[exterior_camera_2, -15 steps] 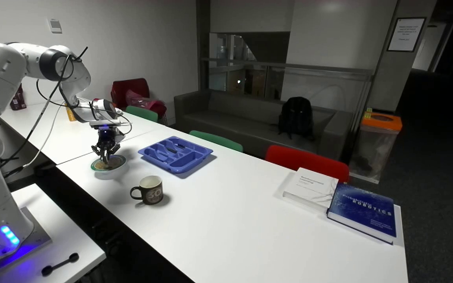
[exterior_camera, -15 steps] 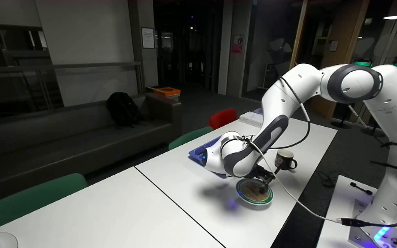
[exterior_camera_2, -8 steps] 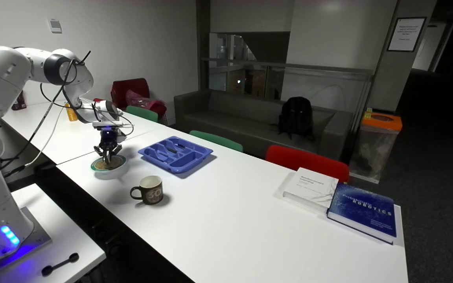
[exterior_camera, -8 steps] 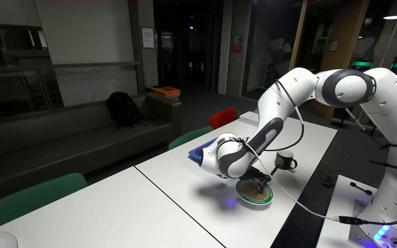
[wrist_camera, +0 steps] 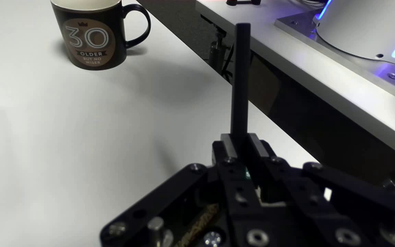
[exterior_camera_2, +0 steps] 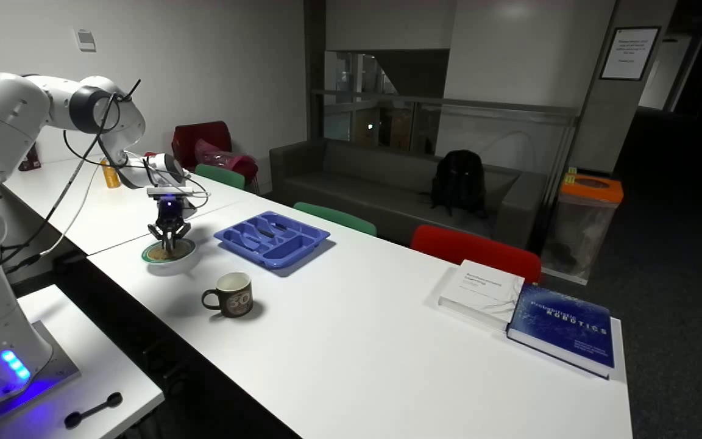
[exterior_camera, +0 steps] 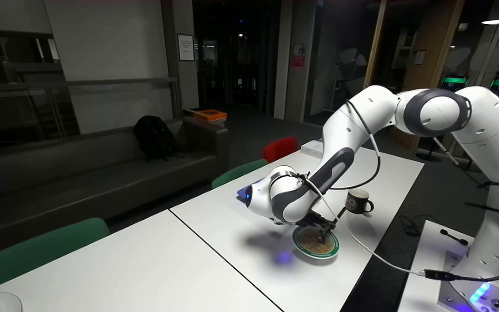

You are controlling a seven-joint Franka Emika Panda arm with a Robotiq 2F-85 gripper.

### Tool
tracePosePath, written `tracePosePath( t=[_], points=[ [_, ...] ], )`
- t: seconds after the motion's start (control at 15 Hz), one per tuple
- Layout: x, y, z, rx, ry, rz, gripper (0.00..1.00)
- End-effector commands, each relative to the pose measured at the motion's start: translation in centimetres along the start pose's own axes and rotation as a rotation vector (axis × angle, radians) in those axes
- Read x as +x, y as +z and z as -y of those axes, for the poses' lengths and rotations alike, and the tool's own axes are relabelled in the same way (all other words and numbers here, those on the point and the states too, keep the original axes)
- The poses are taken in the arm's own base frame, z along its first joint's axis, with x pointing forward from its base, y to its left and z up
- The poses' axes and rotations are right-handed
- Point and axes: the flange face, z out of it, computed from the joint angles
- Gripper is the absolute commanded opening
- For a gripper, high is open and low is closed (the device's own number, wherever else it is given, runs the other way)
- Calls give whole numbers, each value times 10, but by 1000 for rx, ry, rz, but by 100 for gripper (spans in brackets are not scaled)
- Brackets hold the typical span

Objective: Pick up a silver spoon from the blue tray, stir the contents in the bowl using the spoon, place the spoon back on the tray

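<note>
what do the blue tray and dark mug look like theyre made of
Blue tray: probably moulded plastic, satin finish; one blue throughout, with rounded corners and soft highlights.
Dark mug: likely glazed ceramic, though coated metal isn't ruled out; smooth dark outside, pale inside.

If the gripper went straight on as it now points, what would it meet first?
The gripper would meet either the bowl or its contents, or the tabletop beyond; depth is unclear, so which comes first can't be told.
</note>
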Motion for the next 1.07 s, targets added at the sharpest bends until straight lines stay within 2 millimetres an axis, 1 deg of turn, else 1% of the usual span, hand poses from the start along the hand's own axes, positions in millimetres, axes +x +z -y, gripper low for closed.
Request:
tracePosePath(
  t=[0.0, 0.4, 1.0],
  points=[
    [0, -12, 2, -22, -15, -28, 3],
    [-1, -25, 15, -53, -8, -29, 3],
    [-10, -39, 29, -86, 54, -36, 3]
  ],
)
